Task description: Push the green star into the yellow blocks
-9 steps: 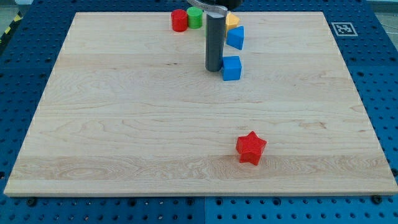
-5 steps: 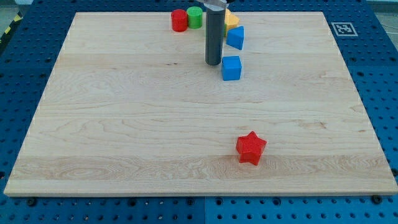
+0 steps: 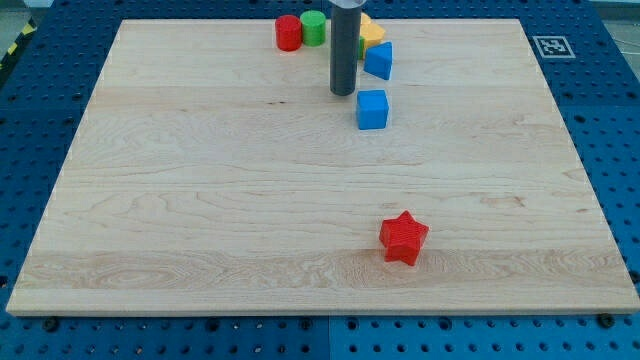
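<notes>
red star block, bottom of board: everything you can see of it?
The red star is a small, chunky star-shaped block, uniformly bright red with a matte look that could be painted wood or plastic. It lies flat on the wooden board, right of centre near the view's bottom edge. Nothing touches it; it sits alone, far below my tip and the other blocks at the view's top.

rod: upright, near view's top | my tip (image 3: 343, 93): apparently on board
</notes>
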Robot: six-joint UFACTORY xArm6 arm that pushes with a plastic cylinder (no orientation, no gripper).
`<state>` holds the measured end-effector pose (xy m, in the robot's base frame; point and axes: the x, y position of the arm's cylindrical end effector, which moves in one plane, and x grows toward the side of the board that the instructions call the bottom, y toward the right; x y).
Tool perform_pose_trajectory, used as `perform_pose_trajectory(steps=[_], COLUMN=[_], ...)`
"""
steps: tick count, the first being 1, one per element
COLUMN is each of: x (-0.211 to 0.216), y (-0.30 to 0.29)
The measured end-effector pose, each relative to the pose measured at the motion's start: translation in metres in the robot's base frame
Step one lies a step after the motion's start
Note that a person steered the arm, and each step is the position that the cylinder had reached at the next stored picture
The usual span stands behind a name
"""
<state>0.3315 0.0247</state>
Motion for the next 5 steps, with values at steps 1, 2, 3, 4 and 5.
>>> perform_pose_trajectory(steps=[1, 2, 3, 4, 5], x=[-0.017, -0.03, -0.038, -0.045, -0.046], y=[0.0, 0.0, 0.0, 0.008, 0.009])
